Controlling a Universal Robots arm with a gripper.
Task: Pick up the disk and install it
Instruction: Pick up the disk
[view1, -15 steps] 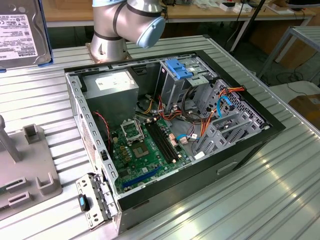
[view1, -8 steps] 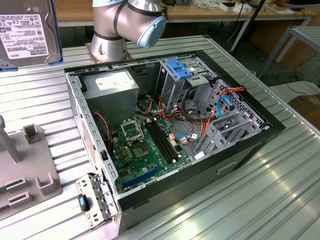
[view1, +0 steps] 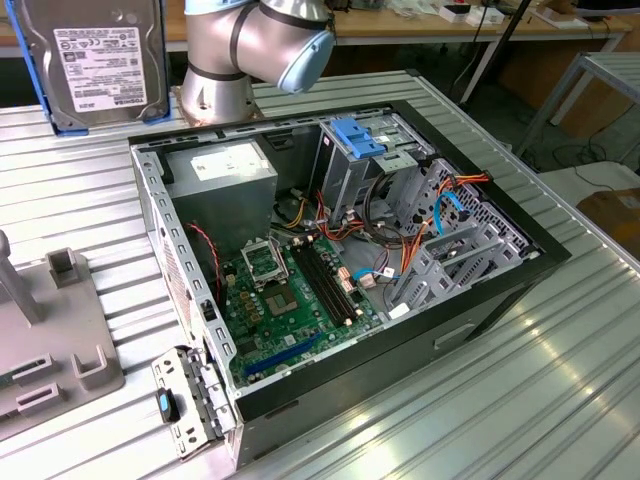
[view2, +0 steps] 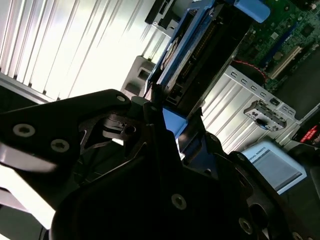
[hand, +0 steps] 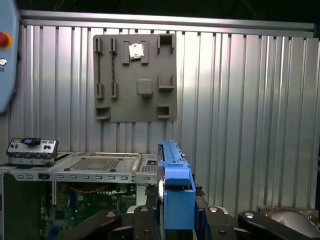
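**Disk held aloft, clear of the open case**

The computer case (view1: 480, 300) lies open side up on the ribbed metal surface (view1: 560, 400). Its walls rise around the motherboard (view1: 290, 300) and the blue-topped drive cage (view1: 355, 135), and loose cables (view1: 385, 225) crowd the space beside the cage. At the exterior view's left, a strip of bare surface separates the case from a grey fixture plate (view1: 50, 330). The disk (view1: 95, 60) hangs upright at that view's upper left, apart from the case's rim, with open air around it.

The picture's top edge cuts off the disk's upper part, and the arm (view1: 260, 40) is cropped there too. In the second wrist view, dark tool parts cover much of the disk's near end. How high the disk sits over the surface cannot be judged.

In both wrist views the tool (hand: 177, 212) is clamped on the disk. Its black fingers (hand: 150, 220) press either side of the blue carrier frame, and the disk is seen edge-on between them.
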